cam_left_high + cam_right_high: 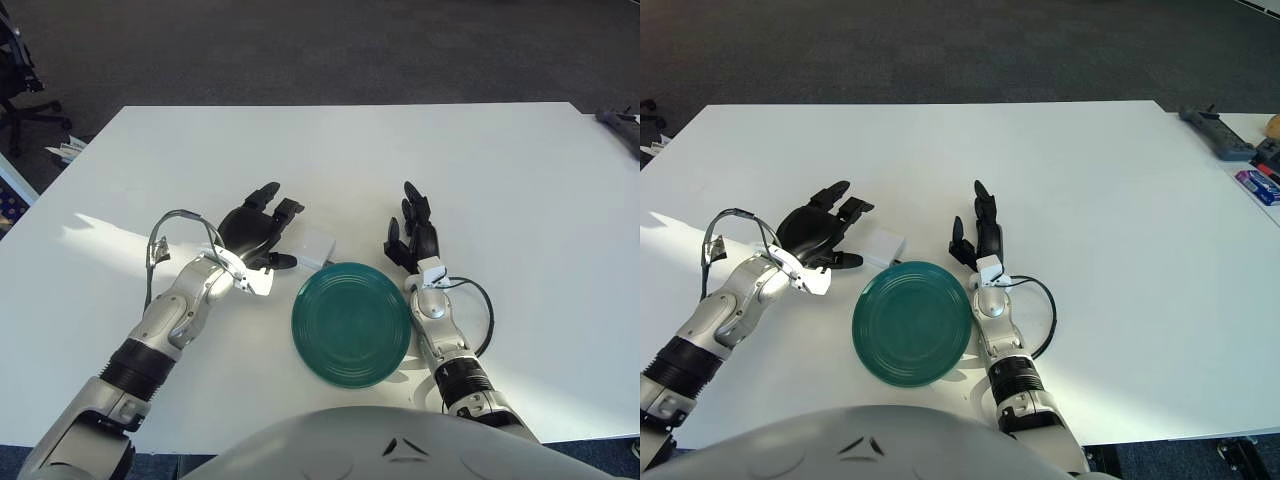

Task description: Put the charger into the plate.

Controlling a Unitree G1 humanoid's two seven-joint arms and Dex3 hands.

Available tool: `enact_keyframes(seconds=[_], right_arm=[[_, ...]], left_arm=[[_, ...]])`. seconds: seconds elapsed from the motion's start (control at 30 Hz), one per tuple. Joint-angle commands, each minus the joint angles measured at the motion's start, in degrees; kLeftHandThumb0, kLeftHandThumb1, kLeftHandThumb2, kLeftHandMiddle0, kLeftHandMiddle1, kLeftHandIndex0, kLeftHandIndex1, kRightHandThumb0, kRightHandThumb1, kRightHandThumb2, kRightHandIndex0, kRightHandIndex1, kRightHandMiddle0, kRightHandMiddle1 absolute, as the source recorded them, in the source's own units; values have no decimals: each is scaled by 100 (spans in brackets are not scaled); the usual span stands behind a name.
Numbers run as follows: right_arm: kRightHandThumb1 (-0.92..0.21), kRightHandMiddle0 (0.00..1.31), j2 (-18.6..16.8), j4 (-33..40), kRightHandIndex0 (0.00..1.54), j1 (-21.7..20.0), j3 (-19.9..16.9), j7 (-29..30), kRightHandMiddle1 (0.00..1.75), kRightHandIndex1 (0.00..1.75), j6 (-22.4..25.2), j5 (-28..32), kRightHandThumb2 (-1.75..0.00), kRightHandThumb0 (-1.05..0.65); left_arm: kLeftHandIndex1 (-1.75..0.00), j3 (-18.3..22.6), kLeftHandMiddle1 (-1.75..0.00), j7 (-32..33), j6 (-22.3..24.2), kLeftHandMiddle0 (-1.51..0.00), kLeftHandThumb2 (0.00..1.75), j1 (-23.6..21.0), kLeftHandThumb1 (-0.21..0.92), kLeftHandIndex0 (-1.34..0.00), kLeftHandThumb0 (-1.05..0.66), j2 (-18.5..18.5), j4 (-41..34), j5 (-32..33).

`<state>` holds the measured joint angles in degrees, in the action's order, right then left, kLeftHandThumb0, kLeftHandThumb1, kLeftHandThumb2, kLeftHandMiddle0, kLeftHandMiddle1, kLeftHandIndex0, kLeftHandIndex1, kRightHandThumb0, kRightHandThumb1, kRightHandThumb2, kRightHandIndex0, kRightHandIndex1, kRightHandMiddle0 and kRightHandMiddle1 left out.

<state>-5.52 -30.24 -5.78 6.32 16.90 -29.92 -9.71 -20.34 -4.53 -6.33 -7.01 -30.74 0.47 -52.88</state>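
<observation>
Robot body: a grey rounded part (390,445) shows at the bottom edge, nearest to the camera.
Plate: the green round plate (351,323) lies flat on the table, between the two forearms, with nothing in it.
Table: the white table (500,180) carries everything; a bright patch of light falls on its left part.
Right hand: the right hand (412,238) shows just to the right of the plate's far edge. Its fingers (411,197) are stretched out straight, pointing away from the robot, and they hold nothing. A black cable (482,310) loops beside the right wrist.
Left hand: the left hand (256,232) is to the left of the plate's far edge, palm down. Its fingers (279,208) are spread apart and stop just left of the charger, not closed around it. I cannot tell whether they touch it. A grey cable (172,225) arcs over the left wrist.
Charger: the white flat charger (313,246) lies on the table just behind the plate's far left rim, outside the plate, just right of the left hand.
Far right: a dark tool (1212,130) and a small blue packet (1257,185) lie at the right edge of the table.
Far left: an office chair base (25,105) stands on the dark carpet (300,50) behind the table.
</observation>
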Motion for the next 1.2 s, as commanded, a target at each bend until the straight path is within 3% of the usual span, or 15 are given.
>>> enact_keyframes(seconds=[0.0, 1.17], right_arm=[[-92, 0, 42, -947, 16, 959, 121, -9, 34, 0, -17, -154, -84, -89], [-92, 0, 3, -1072, 18, 903, 137, 112, 38, 1, -95, -175, -84, -93]], left_arm=[[-97, -49, -4, -172, -22, -25, 49, -175, 92, -3, -105, 18, -5, 71], [-101, -318, 0, -653, -250, -23, 53, -424, 92, -13, -105, 87, 287, 93]])
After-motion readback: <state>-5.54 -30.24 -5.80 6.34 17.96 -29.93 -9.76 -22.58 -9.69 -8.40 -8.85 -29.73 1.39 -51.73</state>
